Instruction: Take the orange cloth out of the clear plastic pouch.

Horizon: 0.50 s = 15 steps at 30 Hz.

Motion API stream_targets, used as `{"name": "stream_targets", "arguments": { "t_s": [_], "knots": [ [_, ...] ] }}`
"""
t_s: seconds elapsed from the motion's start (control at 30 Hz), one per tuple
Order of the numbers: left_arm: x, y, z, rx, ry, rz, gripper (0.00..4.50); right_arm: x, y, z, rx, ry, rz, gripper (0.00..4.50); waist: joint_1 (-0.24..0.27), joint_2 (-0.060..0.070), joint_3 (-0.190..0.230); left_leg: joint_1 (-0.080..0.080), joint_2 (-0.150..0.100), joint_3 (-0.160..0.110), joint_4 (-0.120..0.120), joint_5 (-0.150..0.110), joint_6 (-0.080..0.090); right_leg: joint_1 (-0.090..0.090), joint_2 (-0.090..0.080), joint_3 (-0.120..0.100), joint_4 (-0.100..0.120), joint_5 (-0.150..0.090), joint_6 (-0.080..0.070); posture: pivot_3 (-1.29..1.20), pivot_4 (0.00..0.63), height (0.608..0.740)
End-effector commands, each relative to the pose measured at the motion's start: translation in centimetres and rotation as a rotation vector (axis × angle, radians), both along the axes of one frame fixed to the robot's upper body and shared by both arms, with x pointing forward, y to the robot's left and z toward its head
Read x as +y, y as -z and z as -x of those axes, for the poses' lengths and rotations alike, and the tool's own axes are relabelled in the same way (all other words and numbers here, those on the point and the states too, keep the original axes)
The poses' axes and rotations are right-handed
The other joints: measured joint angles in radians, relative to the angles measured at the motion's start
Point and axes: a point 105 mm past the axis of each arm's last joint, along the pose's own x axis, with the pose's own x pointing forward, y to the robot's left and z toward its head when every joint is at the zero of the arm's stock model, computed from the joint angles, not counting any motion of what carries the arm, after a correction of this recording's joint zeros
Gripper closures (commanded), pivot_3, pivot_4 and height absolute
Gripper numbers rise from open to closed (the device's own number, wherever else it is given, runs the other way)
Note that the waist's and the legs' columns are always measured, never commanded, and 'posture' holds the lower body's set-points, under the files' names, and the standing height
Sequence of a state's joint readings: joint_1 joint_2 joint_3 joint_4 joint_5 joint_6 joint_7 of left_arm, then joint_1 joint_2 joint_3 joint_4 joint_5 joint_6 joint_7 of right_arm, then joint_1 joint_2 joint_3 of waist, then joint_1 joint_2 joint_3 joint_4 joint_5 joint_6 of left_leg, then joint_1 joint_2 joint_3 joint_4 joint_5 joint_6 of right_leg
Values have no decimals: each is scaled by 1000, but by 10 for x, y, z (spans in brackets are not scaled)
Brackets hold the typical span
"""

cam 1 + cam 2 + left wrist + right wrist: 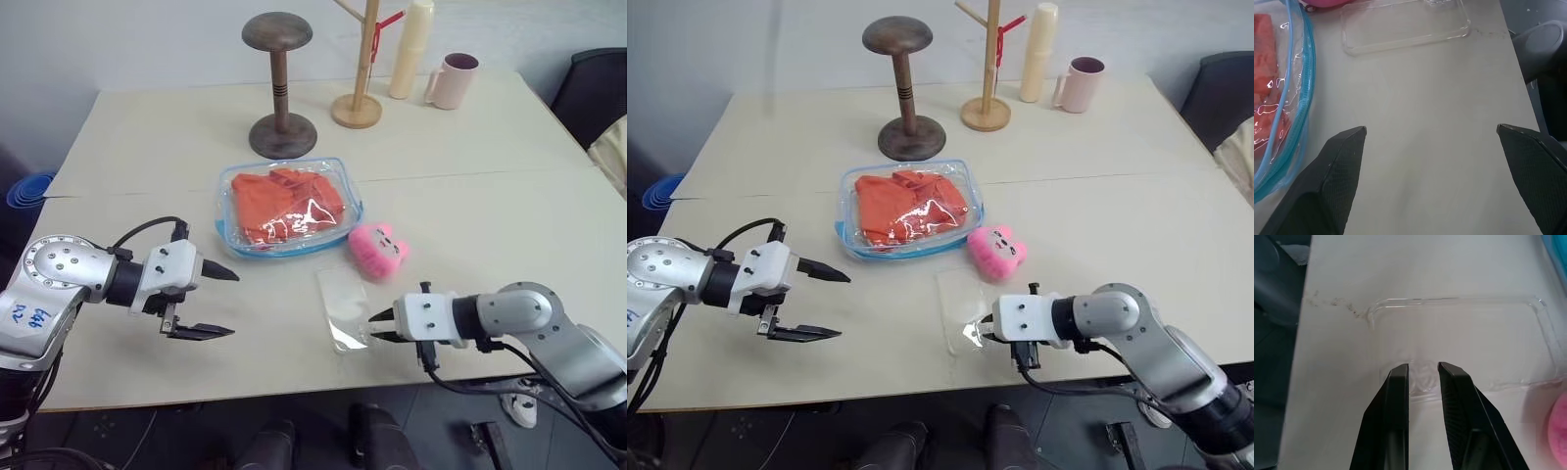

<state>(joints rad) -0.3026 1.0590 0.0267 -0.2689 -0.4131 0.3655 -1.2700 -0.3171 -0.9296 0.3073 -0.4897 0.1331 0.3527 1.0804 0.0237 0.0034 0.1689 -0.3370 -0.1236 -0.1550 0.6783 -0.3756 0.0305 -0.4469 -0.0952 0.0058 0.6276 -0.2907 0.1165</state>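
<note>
Left gripper (pixel 217 303) gapes wide near the pouch (pixel 289 208) holding the cloth (pixel 284 204); right gripper (pixel 1423 368), fingers narrowed, sits over a clear sheet (pixel 1459 340).

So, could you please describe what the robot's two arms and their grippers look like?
Both arms are silver-grey metal with rounded joint housings, black wrist sections and white gripper bodies. Each gripper, left gripper and right gripper, has two black pointed fingers with a fine textured surface. Thin black cables loop beside the wrists, and blue handwriting marks the left arm's housing.
</note>
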Motion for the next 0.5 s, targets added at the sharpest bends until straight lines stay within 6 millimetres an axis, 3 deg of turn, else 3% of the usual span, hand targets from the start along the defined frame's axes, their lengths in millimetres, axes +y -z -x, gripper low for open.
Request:
{"name": "stream_targets", "arguments": {
  "t_s": [0.03, 0.37, 0.5],
  "knots": [
    [-2, -10, 1, -45, 5, 1, 0, 3, 4, -2, -1, -40, 33, 3534, 0, 0, 0, 0, 0, 0, 0, 0, 0, 0, 0, 0, 0, 0, 0, 0, 150, 740],
    [-5, -17, 2, -56, -7, 20, 0, 0, 22, -7, -15, -115, 140, 3534, 1, 0, 0, 0, 0, 0, 2, -2, 1, 1, 0, 0, 0, 0, 0, 0, 150, 740],
    [-9, -22, 0, -63, -5, 39, 0, -2, 30, -3, 15, -142, 181, 4458, -1, -1, 0, 0, 0, 0, 2, -2, 1, 1, 1, 0, 0, 0, 0, 0, 150, 740]
  ]
}}
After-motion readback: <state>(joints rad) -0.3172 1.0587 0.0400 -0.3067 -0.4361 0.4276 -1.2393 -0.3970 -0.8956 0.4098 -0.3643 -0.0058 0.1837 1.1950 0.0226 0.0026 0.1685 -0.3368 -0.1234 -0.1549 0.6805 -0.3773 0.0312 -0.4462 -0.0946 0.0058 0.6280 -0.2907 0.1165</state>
